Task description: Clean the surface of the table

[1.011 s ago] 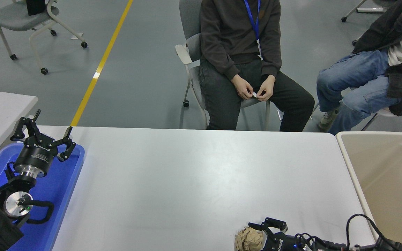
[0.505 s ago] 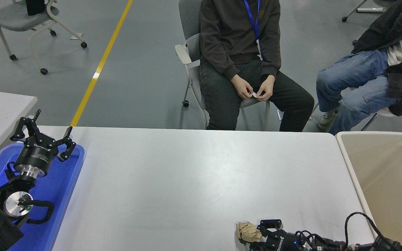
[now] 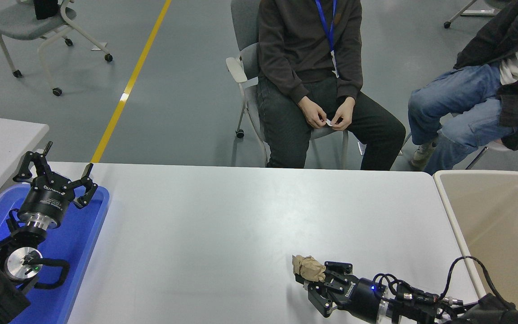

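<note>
The table surface [image 3: 241,216] is a wide grey-white top filling the middle of the view. A crumpled ball of brown paper [image 3: 307,267] hangs a little above it near the front right, and my right gripper [image 3: 311,281] is shut on it, with the arm coming in from the lower right. Over at the left, my left gripper [image 3: 56,168] is parked above the blue tray [image 3: 79,238], fingers spread open and holding nothing.
A large beige bin [image 3: 502,234] stands against the table's right end. Two people sit on chairs beyond the far edge; one [image 3: 313,67] holds a small white scrap in both hands. A second table's corner [image 3: 2,135] shows at left.
My right gripper closed on the brown paper ball and lifted it up and forward from the table's front edge. The left arm has not moved.
</note>
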`<state>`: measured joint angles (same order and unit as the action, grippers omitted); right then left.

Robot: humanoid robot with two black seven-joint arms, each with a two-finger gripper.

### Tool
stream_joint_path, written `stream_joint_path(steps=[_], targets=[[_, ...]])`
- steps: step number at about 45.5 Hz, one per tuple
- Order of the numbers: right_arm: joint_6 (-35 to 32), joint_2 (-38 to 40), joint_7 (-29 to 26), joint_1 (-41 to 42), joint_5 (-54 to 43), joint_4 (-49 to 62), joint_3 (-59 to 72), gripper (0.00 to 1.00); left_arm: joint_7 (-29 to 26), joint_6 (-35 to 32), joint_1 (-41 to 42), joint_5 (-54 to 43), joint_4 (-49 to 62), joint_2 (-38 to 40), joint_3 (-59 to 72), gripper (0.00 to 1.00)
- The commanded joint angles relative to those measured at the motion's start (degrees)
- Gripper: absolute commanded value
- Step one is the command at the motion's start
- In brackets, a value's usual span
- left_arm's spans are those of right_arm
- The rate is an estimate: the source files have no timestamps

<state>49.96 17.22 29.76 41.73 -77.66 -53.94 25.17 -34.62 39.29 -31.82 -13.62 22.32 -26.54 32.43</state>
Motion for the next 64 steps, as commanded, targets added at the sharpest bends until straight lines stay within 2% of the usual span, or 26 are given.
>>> stream_joint_path(steps=[1,13,29,45,64], targets=[[-0.3,2.0,0.7,5.5,9.1,-8.5,-0.1,0.00,0.0,0.0,0.0,0.0,0.0,0.0,0.0,1.00],[-4.7,5.8,-0.2,13.7,18.3,-16.7,0.3,0.00,0.0,0.0,0.0,0.0,0.0,0.0,0.0,1.00],[-10.2,8.6,-1.3,22.9,25.8,-18.3,4.5,0.00,0.1,0.0,0.0,0.0,0.0,0.0,0.0,1.00],[-12.8,19.3,-3.1,33.5,30.7,-28.8,6.3,0.00,0.1,0.0,0.0,0.0,0.0,0.0,0.0,1.00],[-13.7,30.3,-2.7,35.3,30.3,-31.4,7.7,0.00,0.1,0.0,0.0,0.0,0.0,0.0,0.0,1.00]])
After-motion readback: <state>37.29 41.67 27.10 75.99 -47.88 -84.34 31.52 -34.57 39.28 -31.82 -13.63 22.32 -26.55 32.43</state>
